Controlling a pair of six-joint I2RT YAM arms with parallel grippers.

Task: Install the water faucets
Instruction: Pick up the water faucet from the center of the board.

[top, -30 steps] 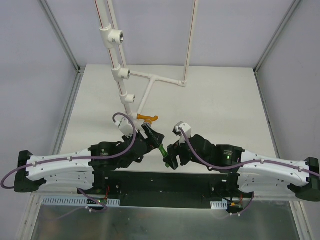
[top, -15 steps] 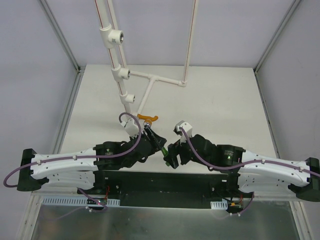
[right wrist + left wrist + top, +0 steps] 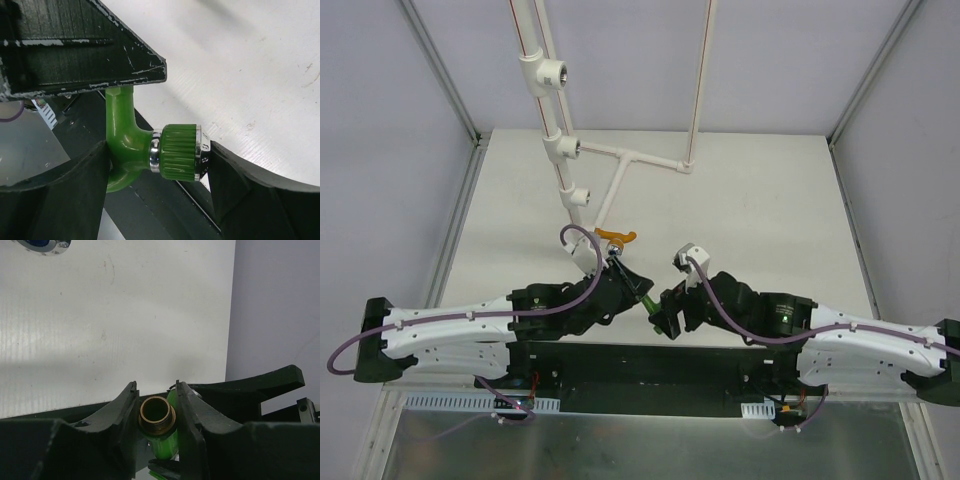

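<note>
Where the two arms meet, on the near side of the white pipe frame (image 3: 582, 150), a single green faucet (image 3: 645, 299) hangs above the surface (image 3: 760, 200) between both hands. The left hand (image 3: 632, 285) is narrow and clamped on it: in the left wrist view its two fingers (image 3: 122, 412) press against either side of the faucet's brass threaded end (image 3: 156, 412), with the green body running down behind.

The right hand (image 3: 660, 308) stands wider. In the right wrist view its two fingers (image 3: 75, 195) bracket the faucet crosswise. One is against the bend of the green body (image 3: 122, 135), and the other is at the shiny end of the ribbed green cap (image 3: 177, 152). They look to be touching it or all but touching, and I cannot tell whether they are gripping.

There are two faucets in all. The second, the orange faucet (image 3: 615, 236), is mounted at the pipe frame's foot, just beyond the left hand, with neither hand holding it.

The pipe frame carries three white tee fittings with round threaded holes, set in a row up its slanted pipe: a lowest one (image 3: 578, 195), a middle one (image 3: 565, 147) and a top one (image 3: 548, 72). All three holes are bare.
</note>
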